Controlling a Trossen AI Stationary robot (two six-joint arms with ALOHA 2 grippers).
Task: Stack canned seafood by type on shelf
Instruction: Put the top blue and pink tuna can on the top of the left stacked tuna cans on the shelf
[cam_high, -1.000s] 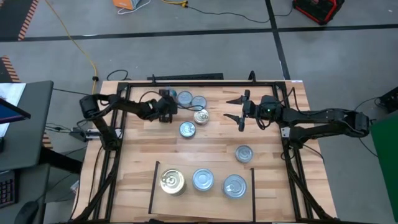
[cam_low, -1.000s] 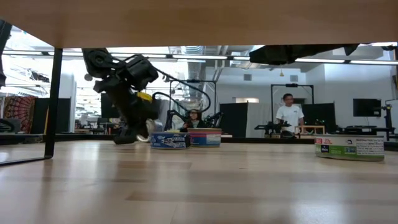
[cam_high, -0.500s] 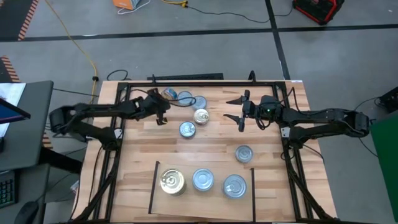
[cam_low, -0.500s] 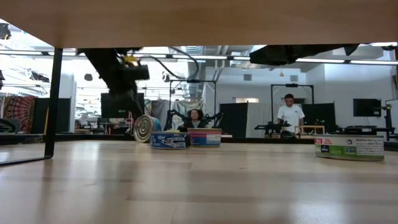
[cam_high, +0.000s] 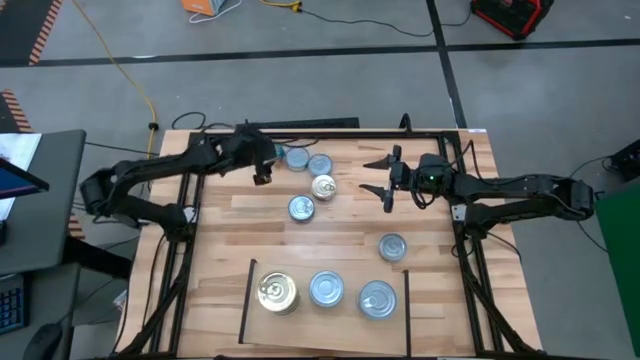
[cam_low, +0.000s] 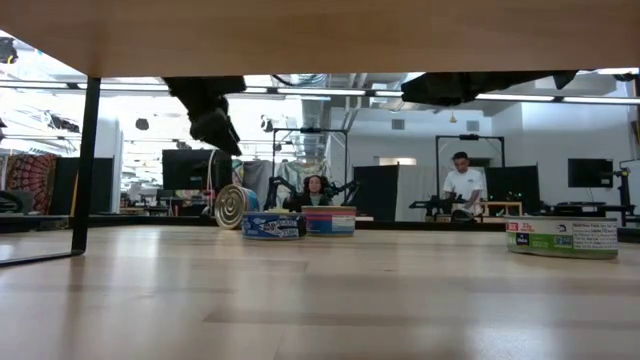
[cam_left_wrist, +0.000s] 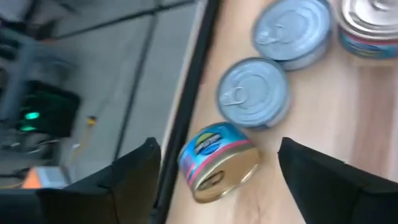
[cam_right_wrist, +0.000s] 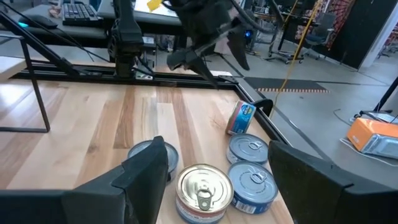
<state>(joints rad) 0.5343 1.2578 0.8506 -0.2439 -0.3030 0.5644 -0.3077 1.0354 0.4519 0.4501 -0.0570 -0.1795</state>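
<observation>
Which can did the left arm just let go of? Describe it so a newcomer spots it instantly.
Start at the table's far edge, by the black frame rail left of centre. There a cluster of flat-lying silver-topped tins sits, and the tipped can rests beside them, under the left gripper and its open fingers. It alone stands on its edge, showing a gold end and blue-pink label.

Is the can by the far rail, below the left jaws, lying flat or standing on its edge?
On its edge: the can shows its gold end face sideways, label band up.
</observation>
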